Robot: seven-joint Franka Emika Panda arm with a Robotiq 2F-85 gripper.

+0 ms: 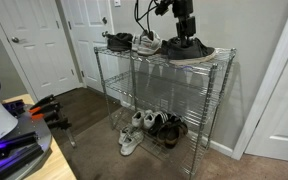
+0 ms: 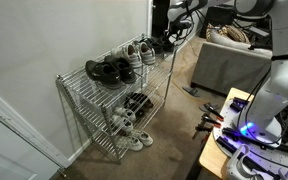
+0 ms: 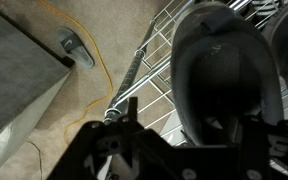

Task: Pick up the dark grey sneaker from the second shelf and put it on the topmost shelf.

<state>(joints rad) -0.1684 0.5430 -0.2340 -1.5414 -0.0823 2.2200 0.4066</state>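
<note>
The dark grey sneaker (image 1: 191,52) rests on the right end of the topmost shelf (image 1: 162,62) of the chrome wire rack. My gripper (image 1: 187,33) hangs straight down over it, fingertips at the shoe. In the wrist view the sneaker's dark opening (image 3: 219,65) fills the right side. My gripper (image 3: 192,125) is open, its fingers spread wide; the left finger stands clear of the shoe's side with wire grid showing between. The second shelf (image 1: 164,95) below holds nothing I can see. In an exterior view the gripper (image 2: 174,36) is at the rack's far end.
A white-and-grey sneaker (image 1: 147,43) and a black pair (image 1: 119,42) share the top tier to the left. Several shoes (image 1: 149,128) lie on the bottom tier. White doors (image 1: 39,45) stand behind. A sofa (image 2: 224,60) is near the rack's end.
</note>
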